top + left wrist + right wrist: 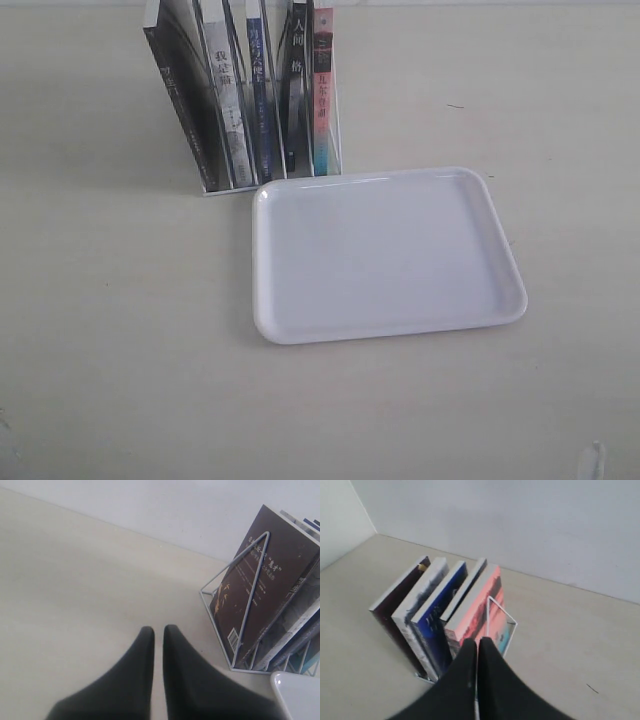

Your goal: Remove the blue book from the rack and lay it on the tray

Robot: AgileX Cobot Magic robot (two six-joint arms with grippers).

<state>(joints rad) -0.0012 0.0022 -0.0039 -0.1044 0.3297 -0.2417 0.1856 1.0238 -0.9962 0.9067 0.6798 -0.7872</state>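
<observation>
Exterior view: high, angled down across the worktop (120,380), rack (228,188) at the far side. Left wrist view: low, beside the rack's end. Right wrist view: close above it. All 3 share the rack.

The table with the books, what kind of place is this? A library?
Probably not a library, more likely a lab or test bench: a bare pale table, a blank wall behind, and only one small rack holding a few books beside a white tray.
</observation>
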